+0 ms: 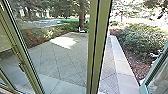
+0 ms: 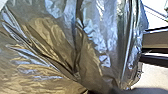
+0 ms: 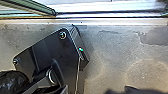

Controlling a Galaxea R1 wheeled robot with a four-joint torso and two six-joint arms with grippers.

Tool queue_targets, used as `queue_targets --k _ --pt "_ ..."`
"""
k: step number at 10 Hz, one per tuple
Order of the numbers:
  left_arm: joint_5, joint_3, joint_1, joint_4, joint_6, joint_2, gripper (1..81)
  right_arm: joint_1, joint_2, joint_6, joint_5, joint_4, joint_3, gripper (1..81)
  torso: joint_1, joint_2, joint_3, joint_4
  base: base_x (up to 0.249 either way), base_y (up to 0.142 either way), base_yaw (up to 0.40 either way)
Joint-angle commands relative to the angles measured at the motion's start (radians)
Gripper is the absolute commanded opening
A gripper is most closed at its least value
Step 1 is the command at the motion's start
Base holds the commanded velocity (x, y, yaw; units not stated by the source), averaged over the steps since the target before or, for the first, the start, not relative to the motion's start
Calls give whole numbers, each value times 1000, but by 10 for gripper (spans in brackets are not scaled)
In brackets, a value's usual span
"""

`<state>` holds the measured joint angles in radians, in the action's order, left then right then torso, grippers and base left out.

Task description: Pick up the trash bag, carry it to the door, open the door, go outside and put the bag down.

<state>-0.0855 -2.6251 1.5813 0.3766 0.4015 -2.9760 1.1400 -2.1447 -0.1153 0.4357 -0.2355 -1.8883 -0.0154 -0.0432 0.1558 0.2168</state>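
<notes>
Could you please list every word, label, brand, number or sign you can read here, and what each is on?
No text can be read.
Trash bag: creases and glare, no lettering I can make out.
Green door frame: no marking I can read.
Small white object by the tree trunk: too small to tell.

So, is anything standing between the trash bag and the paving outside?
Partly: the glass door panel and green post stand before the paving. Right of the post, a gap looks open, up to another green frame. The trash bag shows close up in the left wrist view.
</notes>
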Motion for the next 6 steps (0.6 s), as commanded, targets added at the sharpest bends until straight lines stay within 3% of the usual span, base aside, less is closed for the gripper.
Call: queue_targets --k 1,2,6 --pt "69 7 -33 -15 11 3 10 82 -51 9 -207 -51 58 811 0 0 0 0 0 0 0" --pt "67 7 -36 -13 11 6 10 117 -88 9 -258 -48 74 811 0 0 0 0 0 0 0" --pt "63 -7 -42 -12 11 12 10 171 -235 6 -269 -45 37 811 0 0 0 0 0 0 0"
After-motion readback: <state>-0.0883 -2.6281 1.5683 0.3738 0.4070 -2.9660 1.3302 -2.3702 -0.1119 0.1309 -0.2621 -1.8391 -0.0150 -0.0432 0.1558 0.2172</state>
